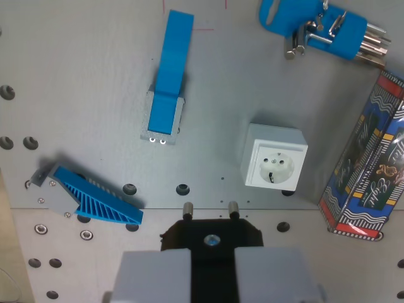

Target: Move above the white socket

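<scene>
The white socket (274, 164) is a square box with a round two-hole face, resting on the grey perforated plate right of centre. My gripper (212, 262) fills the bottom middle of the wrist view. Its two grey fingers (154, 274) are shut on a black plug (211, 235), whose two metal pins (187, 207) point up the picture. The pins end below and to the left of the socket, apart from it.
A blue bar on a grey block (169, 79) lies at upper centre. A blue ribbed wedge (95, 203) sits at the left. A blue holder with metal hex keys is at the top right. A tall patterned box (369, 164) stands right beside the socket.
</scene>
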Controlling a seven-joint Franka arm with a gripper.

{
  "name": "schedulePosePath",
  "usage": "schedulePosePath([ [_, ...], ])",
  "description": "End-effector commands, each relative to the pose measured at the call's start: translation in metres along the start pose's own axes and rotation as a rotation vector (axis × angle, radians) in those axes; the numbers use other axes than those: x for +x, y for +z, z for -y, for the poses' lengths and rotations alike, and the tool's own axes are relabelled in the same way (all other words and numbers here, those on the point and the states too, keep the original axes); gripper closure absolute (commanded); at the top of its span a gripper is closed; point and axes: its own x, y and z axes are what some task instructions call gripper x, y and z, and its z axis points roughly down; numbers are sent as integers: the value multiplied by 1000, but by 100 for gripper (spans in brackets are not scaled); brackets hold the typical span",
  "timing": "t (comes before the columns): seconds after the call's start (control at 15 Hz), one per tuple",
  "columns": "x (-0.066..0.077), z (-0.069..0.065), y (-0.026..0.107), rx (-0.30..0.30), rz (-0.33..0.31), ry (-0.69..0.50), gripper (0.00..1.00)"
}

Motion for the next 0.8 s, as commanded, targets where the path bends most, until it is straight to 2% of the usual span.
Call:
schedulePosePath([
  [0.07, 0, 0, 0, 0, 0, 0, 100],
  [0.8, -3, -2, 6, 2, -7, 13, 100],
])
